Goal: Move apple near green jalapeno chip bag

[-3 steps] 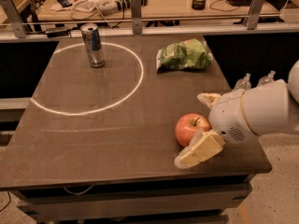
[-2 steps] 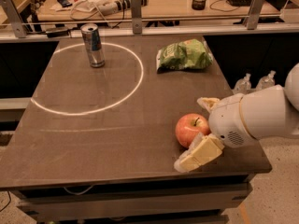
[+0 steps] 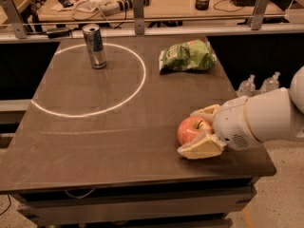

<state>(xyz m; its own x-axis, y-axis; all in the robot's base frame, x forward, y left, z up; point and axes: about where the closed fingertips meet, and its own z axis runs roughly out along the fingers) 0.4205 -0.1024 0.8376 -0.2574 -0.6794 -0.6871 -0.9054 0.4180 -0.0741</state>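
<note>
The red-orange apple [image 3: 191, 128] sits on the dark table [image 3: 118, 141] near its front right edge. My gripper [image 3: 198, 132] reaches in from the right on a white arm. Its two cream fingers [image 3: 202, 147] sit against the apple's near and far sides and are still closing on it. The apple still rests on the table. The green jalapeno chip bag [image 3: 186, 56] lies at the back right of the table, well beyond the apple.
A silver drink can [image 3: 94, 46] stands at the back left inside a white circle [image 3: 137, 87] marked on the table. The table's right edge is just beside the gripper. Two plastic bottles [image 3: 259, 83] stand on the floor to the right. A cluttered desk lies behind.
The two fingers have drawn together around the apple. The apple, bag and can have stayed in place.
</note>
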